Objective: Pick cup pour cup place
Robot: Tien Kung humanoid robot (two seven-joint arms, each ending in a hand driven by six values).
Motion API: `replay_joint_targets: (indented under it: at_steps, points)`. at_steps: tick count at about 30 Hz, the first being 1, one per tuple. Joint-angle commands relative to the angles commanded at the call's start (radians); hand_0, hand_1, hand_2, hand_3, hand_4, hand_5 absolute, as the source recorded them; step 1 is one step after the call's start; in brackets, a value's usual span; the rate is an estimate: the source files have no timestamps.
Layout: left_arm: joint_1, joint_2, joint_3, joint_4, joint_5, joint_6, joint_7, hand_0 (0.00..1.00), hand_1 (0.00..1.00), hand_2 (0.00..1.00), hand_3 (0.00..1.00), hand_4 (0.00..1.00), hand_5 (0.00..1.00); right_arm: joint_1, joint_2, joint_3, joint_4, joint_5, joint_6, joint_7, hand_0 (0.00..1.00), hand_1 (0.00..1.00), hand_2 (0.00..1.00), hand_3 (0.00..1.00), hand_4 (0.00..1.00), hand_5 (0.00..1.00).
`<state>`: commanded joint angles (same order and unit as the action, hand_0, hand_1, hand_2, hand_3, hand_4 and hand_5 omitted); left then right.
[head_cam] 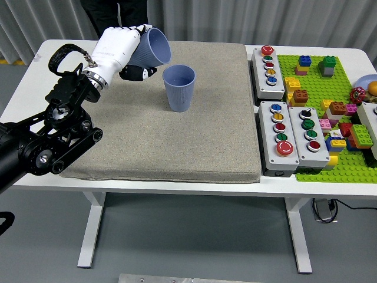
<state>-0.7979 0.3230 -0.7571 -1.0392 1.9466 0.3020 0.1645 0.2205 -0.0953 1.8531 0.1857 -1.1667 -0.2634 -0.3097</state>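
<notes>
My left hand (126, 50), white with black fingertips, is shut on a blue ribbed cup (152, 48). That cup is lifted above the mat and tilted, its mouth facing right and slightly up. A second blue ribbed cup (179, 87) stands upright on the grey mat (165, 141), a little below and to the right of the held one. The two cups are apart. My black left arm reaches in from the lower left. My right arm is out of view.
Grey button boxes (268, 65) (294, 134) with coloured buttons line the mat's right edge. A green baseplate (330, 112) with several toy bricks fills the table's right side. A person in dark clothes (118, 12) stands at the far edge.
</notes>
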Motion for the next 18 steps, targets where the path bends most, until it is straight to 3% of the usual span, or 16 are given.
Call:
replay_joint_targets:
  at_steps: [6, 9, 18]
  points:
    - [0.034, -0.024, -0.056, 0.016, -0.099, 0.030, -0.027, 0.533, 0.502, 0.577, 0.510, 0.702, 0.093, 0.001, 0.000, 0.000, 0.000, 0.000, 0.000, 0.000, 0.677, 0.624, 0.581, 0.572, 0.002, 0.193]
    - [0.074, -0.056, -0.115, 0.020, -0.188, 0.064, -0.074, 0.533, 0.502, 0.577, 0.510, 0.702, 0.093, 0.000, 0.000, 0.001, 0.000, -0.004, 0.000, -0.001, 0.677, 0.624, 0.581, 0.572, 0.002, 0.193]
    - [0.207, -0.183, -0.253, 0.047, -0.449, 0.222, -0.286, 0.532, 0.496, 0.567, 0.510, 0.701, 0.099, -0.003, 0.002, 0.003, 0.000, -0.011, -0.001, -0.002, 0.677, 0.624, 0.581, 0.572, 0.002, 0.193]
